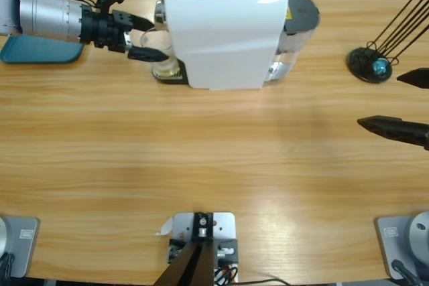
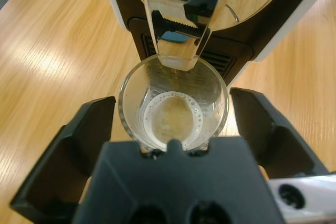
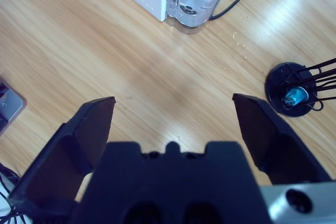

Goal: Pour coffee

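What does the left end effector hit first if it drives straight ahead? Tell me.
The clear glass with the coffee, already between its open jaws. Just beyond stands the white coffee machine; exact depth is unclear.

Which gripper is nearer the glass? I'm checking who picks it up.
Left. The left gripper has its open jaws on either side of the glass under the coffee machine; the right gripper waits far across the table.

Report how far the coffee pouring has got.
Done: the glass stands under the spout of the coffee machine, with a shallow layer of coffee in it. In hand: the left gripper is open around the glass, not clamped. Left: grip and lift it out. The right gripper hangs open, idle.
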